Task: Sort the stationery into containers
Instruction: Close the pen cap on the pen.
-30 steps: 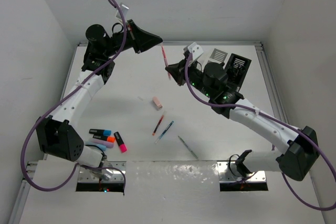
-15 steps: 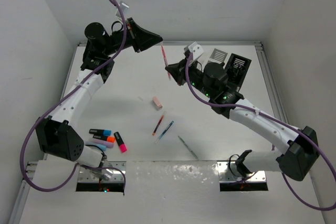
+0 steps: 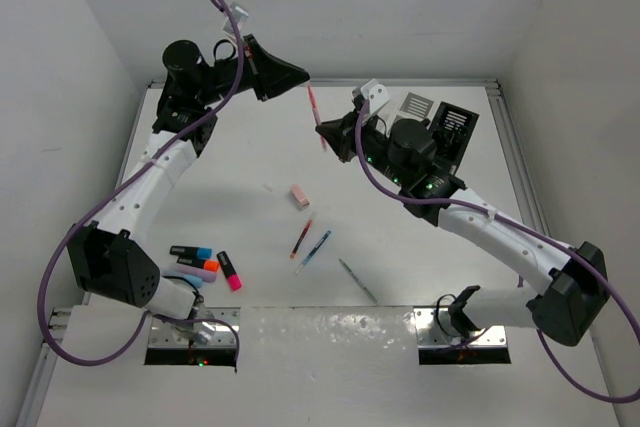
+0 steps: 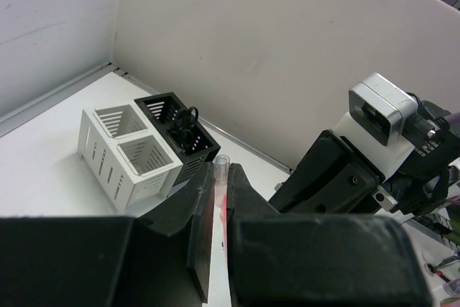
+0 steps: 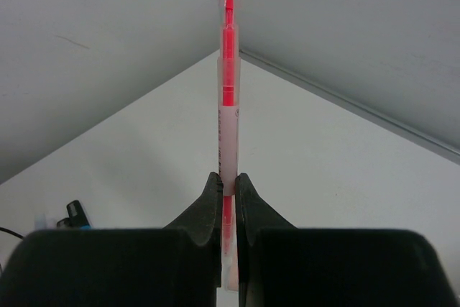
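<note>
White tabletop lies below me. Left of the white organiser, my left gripper and right gripper each pinch tight on an opposite end of one pink pen, held in the air.

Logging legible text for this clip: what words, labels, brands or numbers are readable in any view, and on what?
No text can be read in any view.
pink pen: tiny dark marks on the clear barrel, too small to read.
highlighters: any print is too small to read.
white organiser and black organiser: no lettering shows.
</note>
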Controlling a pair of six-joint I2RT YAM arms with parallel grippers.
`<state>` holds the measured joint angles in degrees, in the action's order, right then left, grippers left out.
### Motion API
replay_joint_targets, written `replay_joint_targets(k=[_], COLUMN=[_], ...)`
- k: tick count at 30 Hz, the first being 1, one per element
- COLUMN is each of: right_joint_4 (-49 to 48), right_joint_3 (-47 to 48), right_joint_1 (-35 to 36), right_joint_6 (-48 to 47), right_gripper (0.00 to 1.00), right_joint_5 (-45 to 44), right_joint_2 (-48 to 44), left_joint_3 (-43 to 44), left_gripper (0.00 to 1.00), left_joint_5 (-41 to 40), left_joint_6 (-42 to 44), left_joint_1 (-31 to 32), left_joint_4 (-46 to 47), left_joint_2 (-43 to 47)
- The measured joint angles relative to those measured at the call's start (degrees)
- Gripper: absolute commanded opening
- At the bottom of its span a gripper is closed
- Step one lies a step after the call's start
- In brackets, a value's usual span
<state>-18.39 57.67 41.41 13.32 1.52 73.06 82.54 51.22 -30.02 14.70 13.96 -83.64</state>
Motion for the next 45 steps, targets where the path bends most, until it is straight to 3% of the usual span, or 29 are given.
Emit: replay_joint_targets(k=[11, 25, 45], right_joint_4=[-0.63, -3.65, -5.99], right_joint_3=[0.00, -0.02, 0.11], right_joint_1=[0.09, -0.42, -0.79], right_joint_6=[0.15, 3.13, 3.63], right_gripper=[0.00, 0.00, 0.00], right_joint_5=[-0.50, -1.25, -2.36], right_joint_2=[-0.28, 1.05, 4.83], left_joint_3=[-0.68, -5.60, -10.58], left_gripper=[0.00, 0.00, 0.00], left_joint_5=[-0.04, -2.71, -7.63], left_joint_6=[-0.22, -3.41, 0.94], left_joint_1=[1.01, 1.46, 2.91], left_joint_4=[0.26, 6.99, 10.82], left_joint_2=[0.02, 0.66, 1.49])
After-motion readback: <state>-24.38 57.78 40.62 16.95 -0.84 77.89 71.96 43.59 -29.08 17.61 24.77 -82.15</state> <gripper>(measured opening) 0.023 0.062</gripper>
